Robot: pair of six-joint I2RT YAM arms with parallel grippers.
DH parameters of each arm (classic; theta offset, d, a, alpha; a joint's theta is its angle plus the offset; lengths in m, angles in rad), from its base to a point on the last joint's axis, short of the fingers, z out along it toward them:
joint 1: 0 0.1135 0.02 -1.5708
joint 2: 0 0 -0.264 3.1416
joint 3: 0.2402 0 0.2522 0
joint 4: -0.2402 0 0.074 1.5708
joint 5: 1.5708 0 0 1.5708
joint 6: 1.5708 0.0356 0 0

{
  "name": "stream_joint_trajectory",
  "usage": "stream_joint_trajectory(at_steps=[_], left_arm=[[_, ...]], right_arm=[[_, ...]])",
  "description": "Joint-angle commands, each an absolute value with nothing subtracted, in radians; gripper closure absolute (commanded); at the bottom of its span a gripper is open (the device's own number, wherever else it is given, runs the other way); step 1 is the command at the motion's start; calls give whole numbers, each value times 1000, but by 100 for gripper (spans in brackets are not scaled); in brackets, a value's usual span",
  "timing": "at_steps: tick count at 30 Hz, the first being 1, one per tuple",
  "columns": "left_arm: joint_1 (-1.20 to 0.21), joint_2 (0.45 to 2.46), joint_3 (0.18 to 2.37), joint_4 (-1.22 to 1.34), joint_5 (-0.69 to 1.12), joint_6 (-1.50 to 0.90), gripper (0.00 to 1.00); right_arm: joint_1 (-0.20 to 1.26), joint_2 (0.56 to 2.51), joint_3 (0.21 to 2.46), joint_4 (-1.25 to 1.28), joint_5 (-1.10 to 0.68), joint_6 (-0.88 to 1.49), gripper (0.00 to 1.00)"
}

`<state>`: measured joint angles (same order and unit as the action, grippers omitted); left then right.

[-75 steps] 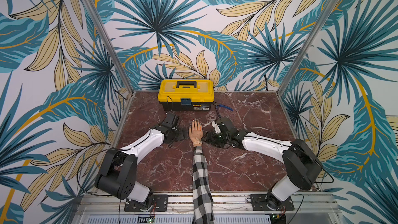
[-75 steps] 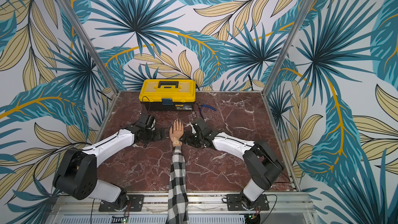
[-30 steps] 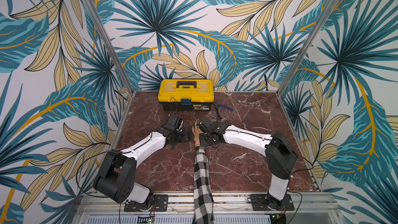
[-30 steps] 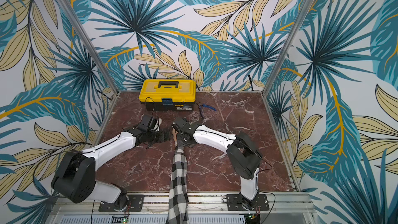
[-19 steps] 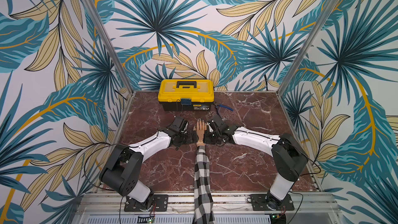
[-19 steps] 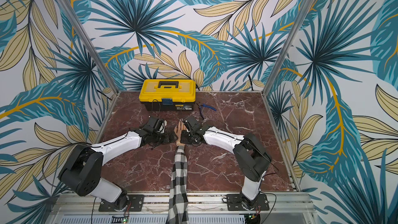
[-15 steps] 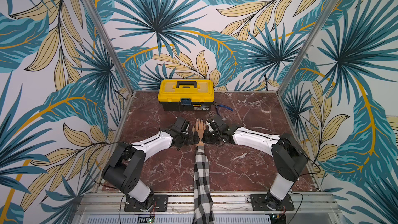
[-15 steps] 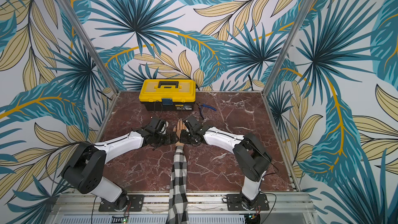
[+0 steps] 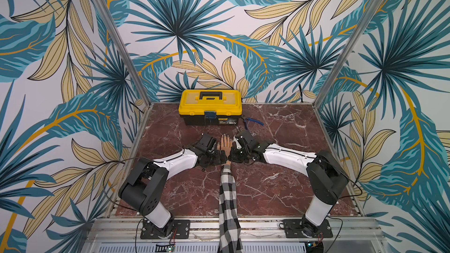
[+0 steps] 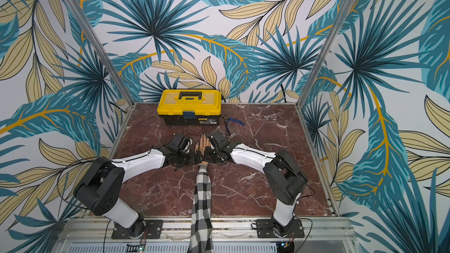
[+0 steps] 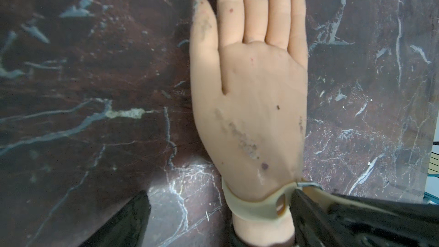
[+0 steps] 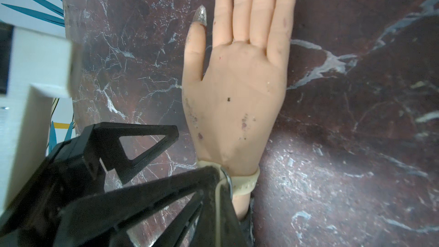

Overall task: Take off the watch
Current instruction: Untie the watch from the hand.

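A mannequin hand (image 9: 225, 144) (image 10: 202, 146) lies palm down on the marble table. Of the watch, only the cream strap (image 11: 254, 206) (image 12: 245, 181) shows, round the wrist; its face is hidden. My right gripper (image 12: 219, 174) (image 9: 230, 158) is shut on the strap's loose end beside the metal buckle (image 12: 227, 178). My left gripper (image 11: 221, 207) (image 9: 222, 158) is open at the thumb side of the wrist, one finger (image 11: 129, 219) standing clear of it. In both top views the two grippers cover the watch.
A yellow toolbox (image 9: 210, 104) stands at the back of the table, with blue-handled pliers (image 9: 253, 121) to its right. A plaid sleeve (image 9: 227, 198) runs from the wrist to the front edge. Patterned walls close in both sides.
The left gripper has come in from the left to the wrist. The right arm has drawn back from over the hand to the wrist's right side, its jaws still shut.
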<state>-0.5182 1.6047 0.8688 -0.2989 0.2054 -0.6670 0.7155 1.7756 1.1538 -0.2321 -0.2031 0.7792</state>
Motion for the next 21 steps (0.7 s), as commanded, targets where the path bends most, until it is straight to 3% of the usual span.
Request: stream_joint_trajectory(at_steps=[1, 9, 21], left_arm=[[-522, 1595, 831, -311, 174, -671, 7], [-522, 1626, 814, -311, 154, -668, 7], [-510, 1666, 788, -316, 141, -676, 16]], right_arm=[[703, 1756, 1134, -185, -195, 787, 100], [692, 1755, 1132, -193, -197, 782, 100], [638, 1779, 1074, -295, -169, 762, 100]])
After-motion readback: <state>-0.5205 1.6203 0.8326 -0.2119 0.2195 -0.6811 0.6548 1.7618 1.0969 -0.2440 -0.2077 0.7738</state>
